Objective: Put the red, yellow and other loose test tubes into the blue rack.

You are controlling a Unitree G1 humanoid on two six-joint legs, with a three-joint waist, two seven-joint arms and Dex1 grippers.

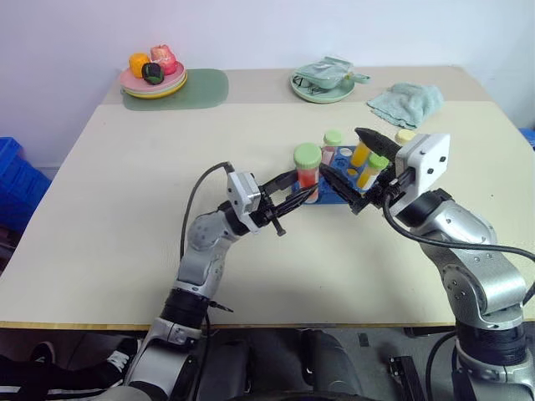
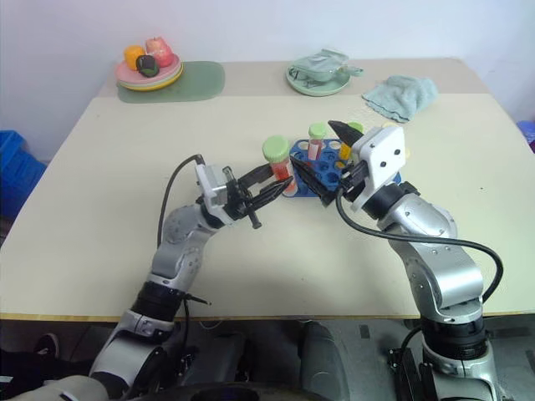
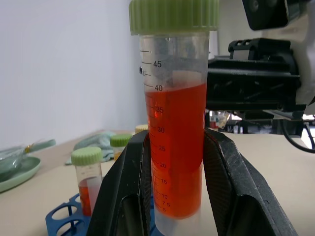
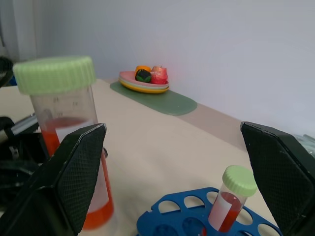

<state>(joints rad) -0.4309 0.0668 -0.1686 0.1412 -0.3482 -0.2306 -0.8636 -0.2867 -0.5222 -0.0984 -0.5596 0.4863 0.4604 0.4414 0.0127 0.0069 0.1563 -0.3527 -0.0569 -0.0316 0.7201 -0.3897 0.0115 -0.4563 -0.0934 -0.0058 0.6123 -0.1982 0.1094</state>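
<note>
My left gripper is shut on a red-filled test tube with a light green cap, held upright just left of the blue rack. In the left wrist view the black fingers clamp the tube on both sides. My right gripper stands open over the rack, right of the held tube, which its wrist view shows beside one finger. In the rack stand a smaller red tube and two yellow tubes.
A plate of toy fruit on a green mat sits at the far left of the table. A green plate with a packet and a teal cloth lie at the far right. A blue crate stands off the table's left side.
</note>
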